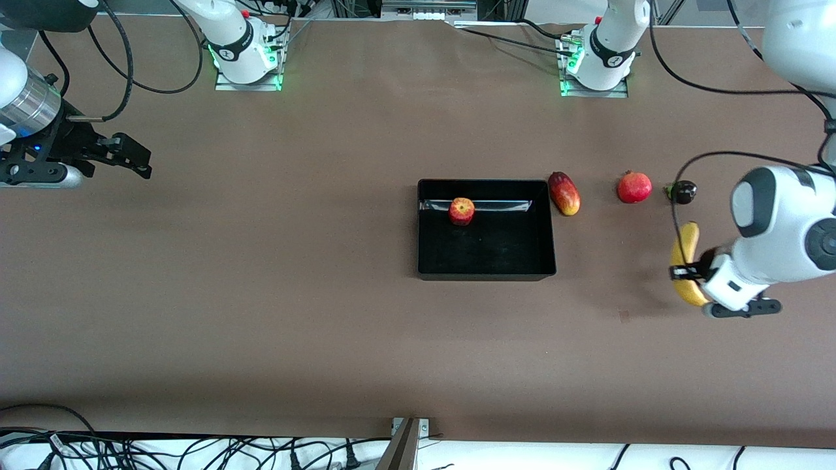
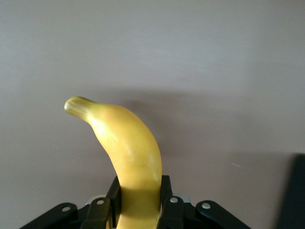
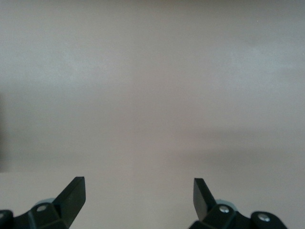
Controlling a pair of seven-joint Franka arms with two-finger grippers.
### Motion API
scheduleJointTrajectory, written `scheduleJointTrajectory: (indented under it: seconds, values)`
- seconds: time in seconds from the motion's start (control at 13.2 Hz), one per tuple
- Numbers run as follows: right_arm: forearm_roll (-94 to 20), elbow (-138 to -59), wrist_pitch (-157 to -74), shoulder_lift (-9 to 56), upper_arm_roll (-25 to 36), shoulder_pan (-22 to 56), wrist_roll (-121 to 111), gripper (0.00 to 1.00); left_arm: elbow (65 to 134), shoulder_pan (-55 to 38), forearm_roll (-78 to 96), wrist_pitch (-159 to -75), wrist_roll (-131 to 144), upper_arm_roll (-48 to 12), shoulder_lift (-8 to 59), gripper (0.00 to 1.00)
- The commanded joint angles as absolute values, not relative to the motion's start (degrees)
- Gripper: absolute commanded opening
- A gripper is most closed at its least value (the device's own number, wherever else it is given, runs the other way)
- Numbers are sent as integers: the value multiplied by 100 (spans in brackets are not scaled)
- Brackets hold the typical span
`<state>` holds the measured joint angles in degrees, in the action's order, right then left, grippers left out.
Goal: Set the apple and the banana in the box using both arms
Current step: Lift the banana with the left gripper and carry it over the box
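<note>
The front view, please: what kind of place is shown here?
Probably a robotics lab test bench. Two robot arms are bolted along one edge of a brown table, loose cables lie along the edge nearest the front camera, and only fruit and a black box are set out.

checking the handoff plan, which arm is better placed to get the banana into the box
Left. The left gripper is already shut on the banana, toward the left arm's end of the table from the box, where the apple already sits. The right gripper waits open and empty.

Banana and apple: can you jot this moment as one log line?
apple: in box | banana: gripped by left gripper | right gripper: open, waiting
</note>
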<state>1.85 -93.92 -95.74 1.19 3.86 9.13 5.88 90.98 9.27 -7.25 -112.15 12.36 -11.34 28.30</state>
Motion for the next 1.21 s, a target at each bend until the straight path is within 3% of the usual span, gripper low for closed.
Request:
scheduleJointTrajectory:
  seconds: [0.0,0.3,0.76,1.14]
  values:
    - [229,-9308,-9571,149,369,888,589,100,9351,65,-380,-11118,2770,-1055,2540,0]
    - [229,-9308,-9571,149,369,888,589,100,9360,-1035,-299,-11180,4629,-1134,2733,0]
    - [229,-9308,-9571,149,369,888,589,100,9387,-1169,-404,-11627,4940,-1897,3137,0]
    - [229,-9308,-9571,149,369,914,589,100,9465,-1230,-633,-12057,4931,-1978,3480,0]
